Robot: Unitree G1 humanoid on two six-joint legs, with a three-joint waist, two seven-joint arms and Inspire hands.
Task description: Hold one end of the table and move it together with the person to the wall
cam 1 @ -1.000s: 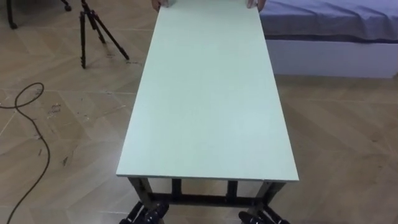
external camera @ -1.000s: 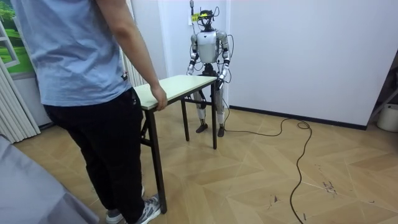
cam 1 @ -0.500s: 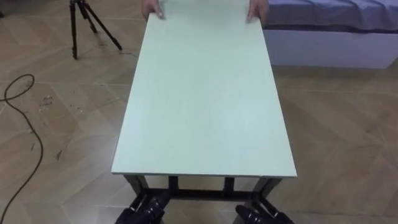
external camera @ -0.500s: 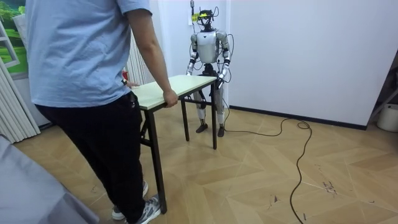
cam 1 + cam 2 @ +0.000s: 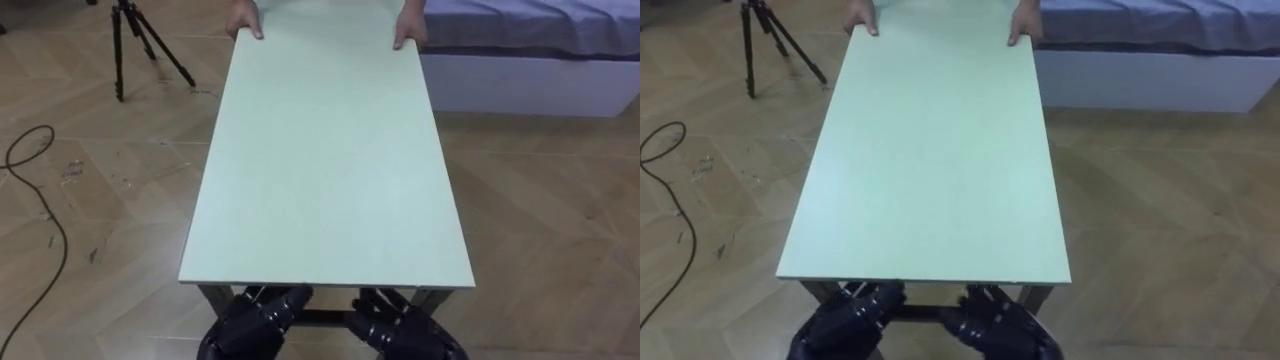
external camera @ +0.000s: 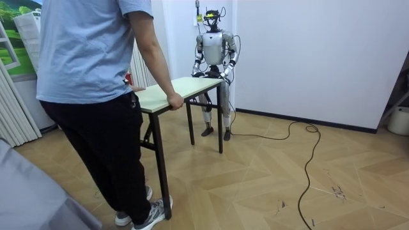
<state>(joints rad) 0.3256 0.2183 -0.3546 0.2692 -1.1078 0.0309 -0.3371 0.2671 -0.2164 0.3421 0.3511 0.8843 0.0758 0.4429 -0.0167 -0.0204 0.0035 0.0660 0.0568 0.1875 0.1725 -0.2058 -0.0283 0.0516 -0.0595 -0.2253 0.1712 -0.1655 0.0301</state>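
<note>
A long table with a pale green top and black legs stretches away from me. At its far end a person stands and grips both corners, one hand on the left corner and the other hand on the right. My left hand and right hand are just below the near edge. Both are open, their fingers angled inward toward each other at the edge. In the room view I stand upright at the table's end, close to the white wall.
A black tripod stands on the wood floor at far left. A bed with a white base lies at far right, close to the table's corner. A dark cable loops on the floor to the left.
My two hands have come up from low by the legs to just under the near edge, fingers now stretched out. The person has shifted their feet and still holds the far end.
</note>
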